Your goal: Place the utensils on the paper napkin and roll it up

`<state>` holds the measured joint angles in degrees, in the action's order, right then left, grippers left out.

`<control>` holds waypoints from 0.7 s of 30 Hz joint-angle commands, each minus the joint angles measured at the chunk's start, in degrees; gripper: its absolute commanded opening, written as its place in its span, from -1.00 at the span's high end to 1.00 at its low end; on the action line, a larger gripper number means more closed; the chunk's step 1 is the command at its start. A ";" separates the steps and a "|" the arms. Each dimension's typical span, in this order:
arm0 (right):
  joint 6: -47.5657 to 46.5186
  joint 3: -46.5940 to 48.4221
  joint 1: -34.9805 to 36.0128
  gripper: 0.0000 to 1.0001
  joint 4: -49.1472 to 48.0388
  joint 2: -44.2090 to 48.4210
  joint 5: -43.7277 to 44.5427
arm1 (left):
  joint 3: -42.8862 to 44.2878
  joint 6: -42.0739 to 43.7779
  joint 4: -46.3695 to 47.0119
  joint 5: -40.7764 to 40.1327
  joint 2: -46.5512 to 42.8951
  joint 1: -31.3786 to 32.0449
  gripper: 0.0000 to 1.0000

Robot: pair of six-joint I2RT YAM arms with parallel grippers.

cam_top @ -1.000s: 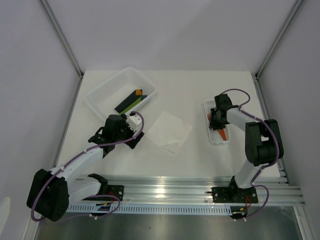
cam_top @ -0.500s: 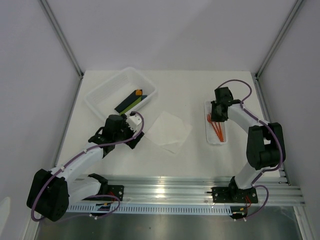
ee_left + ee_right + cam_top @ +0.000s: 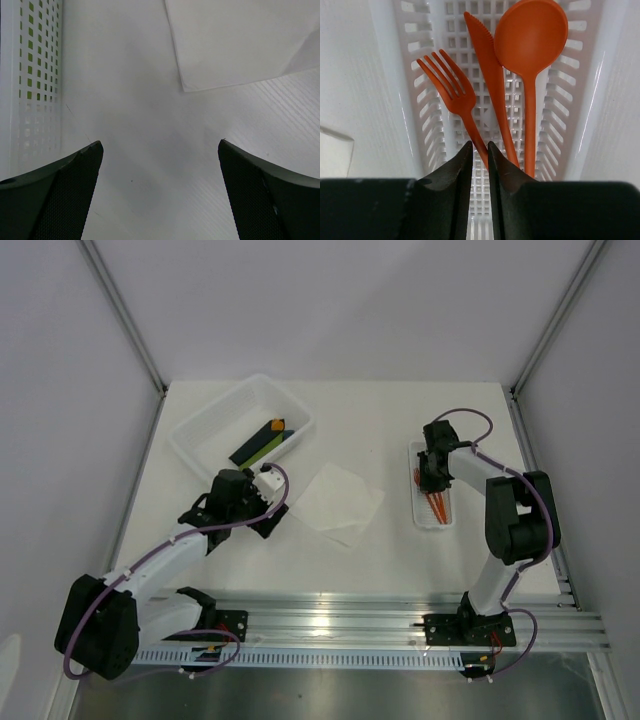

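Right of centre, the right gripper [image 3: 479, 148] pinches the fork [image 3: 451, 86] by its handle in the tray [image 3: 382, 65], likely to carry it over. The left gripper [image 3: 160, 145] hovers wide open left of the napkin [image 3: 240, 40].

1. Three orange utensils [image 3: 437, 504] in the tray [image 3: 415, 75] on the right: one fork [image 3: 451, 85], one knife [image 3: 487, 75], one spoon [image 3: 531, 35].
2. One tray, white and slotted.
3. One napkin [image 3: 336, 502], in the middle.
4. One bin [image 3: 205, 430], far left.
5. Two bars [image 3: 262, 443] in that bin, as far as I can make out: one green, one black.
6. Two grippers of mine, the left gripper [image 3: 159, 145] and the right gripper [image 3: 479, 150], two fingers each.
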<state>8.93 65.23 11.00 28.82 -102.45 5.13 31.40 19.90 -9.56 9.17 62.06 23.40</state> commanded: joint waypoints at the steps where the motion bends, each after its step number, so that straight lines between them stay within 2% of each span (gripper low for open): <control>1: -0.58 -0.28 -0.19 0.57 -1.40 -0.64 -0.29 | 0.68 -0.30 0.60 -0.12 0.16 0.16 -0.99; 9: -0.67 -0.63 -0.02 0.58 -0.52 -2.04 1.11 | 0.77 -0.30 0.51 -0.29 0.34 0.16 -0.99; 10: -0.75 -0.72 -0.02 0.62 -0.52 -2.13 1.20 | 0.68 -0.30 0.51 -0.29 0.25 0.16 -0.99; 11: -0.75 -0.81 0.07 0.81 -0.60 -2.14 1.55 | 0.77 -0.30 0.51 -0.29 0.25 0.16 -0.99; 13: -0.75 -0.98 0.33 0.98 -0.78 -1.09 2.61 | 0.77 -0.30 0.51 -0.29 0.16 0.16 -0.99; 16: -1.46 -0.20 1.03 1.00 0.09 1.46 4.71 | 0.95 -0.39 0.42 -0.38 0.08 0.16 -0.99; 21: -1.55 6.65 2.88 1.00 4.14 6.91 11.12 | 1.12 -0.39 0.25 -0.64 0.16 0.16 -0.99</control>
<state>8.01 66.02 12.58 31.16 -101.49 10.20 31.40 19.90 -9.61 9.10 62.26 23.40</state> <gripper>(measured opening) 0.025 0.994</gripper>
